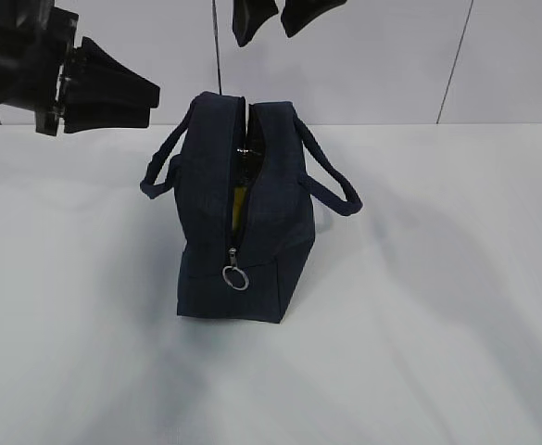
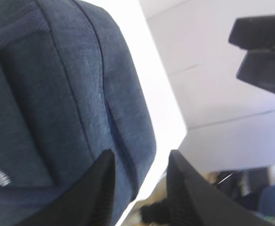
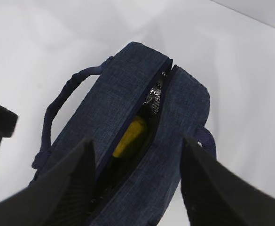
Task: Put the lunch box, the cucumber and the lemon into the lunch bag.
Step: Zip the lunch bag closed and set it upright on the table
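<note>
The navy lunch bag (image 1: 252, 241) stands upright mid-table, its zipper part open along the top and end. Through the slit I see the yellow lemon (image 3: 130, 136) and silvery lining (image 3: 153, 96); the lemon also shows in the exterior view (image 1: 237, 206). The lunch box and the cucumber are hidden. My right gripper (image 1: 266, 35) hangs open and empty above the bag's opening, and shows in its wrist view (image 3: 138, 140). My left gripper (image 1: 152, 104) is open and empty beside the bag's upper left; its wrist view (image 2: 141, 154) shows the bag's side (image 2: 57, 94) close by.
The metal ring pull (image 1: 236, 277) hangs low on the bag's near end. Two loop handles droop outward, one left (image 1: 162, 165) and one right (image 1: 334, 184). The white table (image 1: 437, 306) meets a pale wall behind.
</note>
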